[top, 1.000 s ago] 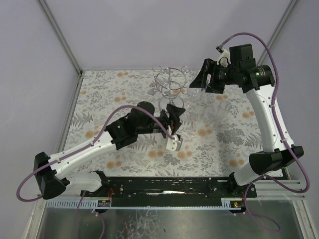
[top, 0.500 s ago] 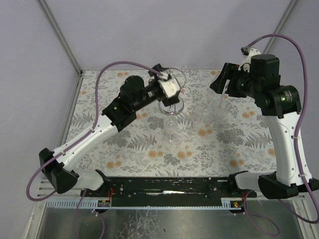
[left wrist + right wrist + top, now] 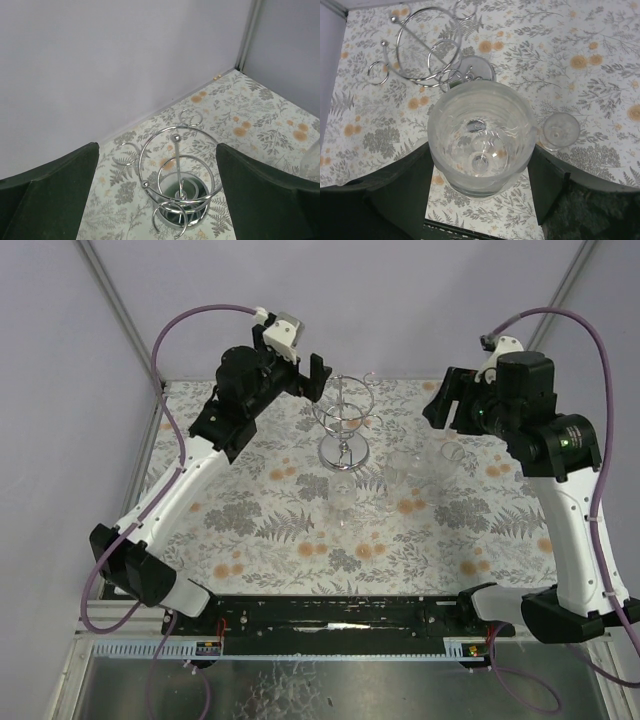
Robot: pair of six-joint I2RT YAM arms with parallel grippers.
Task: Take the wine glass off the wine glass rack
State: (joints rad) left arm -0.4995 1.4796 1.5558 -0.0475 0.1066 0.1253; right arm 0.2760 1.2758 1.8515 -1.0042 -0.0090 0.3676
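The right pincer (image 3: 481,172) is clenched on the bowl of the wine glass (image 3: 482,132), holding it up off the floral table (image 3: 250,530), apart from the wine glass rack (image 3: 343,426). The left pincer (image 3: 156,150) hovers released, fingers wide, above the rack's wire rings; another glass (image 3: 343,492) stands just beside the rack's base

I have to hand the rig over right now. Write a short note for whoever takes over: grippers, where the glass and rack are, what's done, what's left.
Left gripper: open, empty, hovering above the wine glass rack.
Right gripper: shut on a wine glass, held upright, apart from the rack and to its right.
Rack: standing on the table; no glass shows on its rings.
Another glass stands on the table near the held one.
Done: the glass is off the rack.
Left: probably to set it down on a free spot and release.
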